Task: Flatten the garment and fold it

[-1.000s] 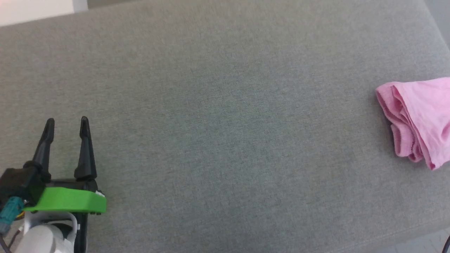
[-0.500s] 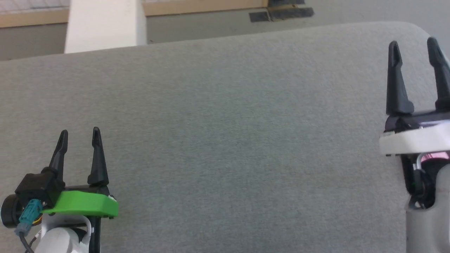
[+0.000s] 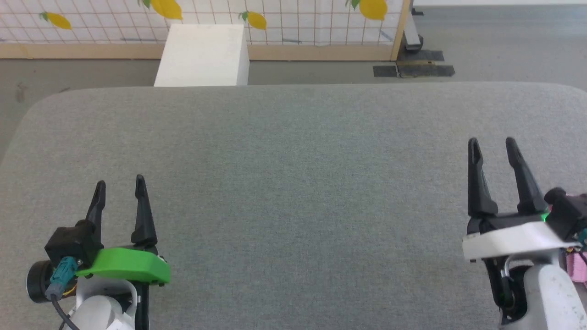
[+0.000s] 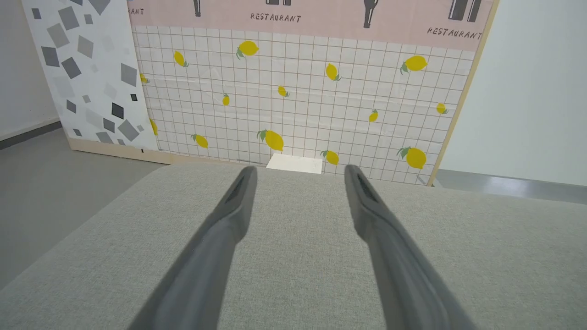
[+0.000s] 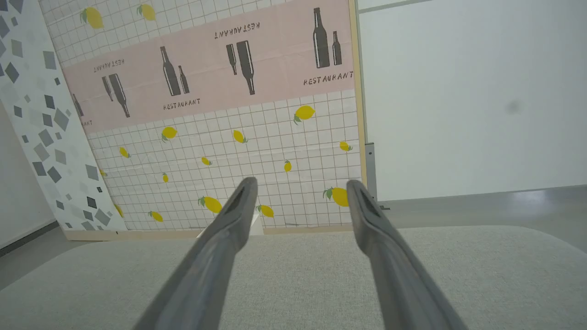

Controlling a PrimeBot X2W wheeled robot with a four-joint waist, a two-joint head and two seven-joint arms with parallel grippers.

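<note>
L end effector (image 3: 119, 183): low left in head view, over the bench. Fingers spread, released, nothing btwn them. Tips point away from robot.
R end effector (image 3: 491, 141): low right in head view, sits higher in the pic than the L one. Fingers spread, released, nothing gripped.
Garment (image 3: 578, 270): small pink bit at far right edge of head view, just beside R wrist and well behind the R fingertips, on robot's near side. Mostly hidden by the arm and cut by the frame edge, so lay, folds and label: cannot tell. Touching the arm or not: cannot tell.
Bench (image 3: 293, 183): grey woven fabric top w/ rounded far corners, spans head view under both end effectors.
L wrist view: two dark fingers apart above grey top, tips toward far edge.
R wrist view: fingers apart above grey top, aimed at lemon panel.
Green plate (image 3: 124, 270): on L wrist, at base of fingers.
White plate (image 3: 509, 240): on R wrist, at base of fingers.
Box (image 3: 202, 55): white, on floor just past bench's far edge, left of centre, in front of lemon panel.
Lemon panel (image 3: 298, 23): white grid w/ yellow lemons, wood frame, upright beyond bench.
Pink strip (image 4: 321, 18): top part of lemon panel, dark bottles and "RESTAURANT" print.
Speckled panel (image 4: 82, 68): white w/ grey squares, left of lemon panel.
Floor (image 3: 504, 41): grey, around bench.
</note>
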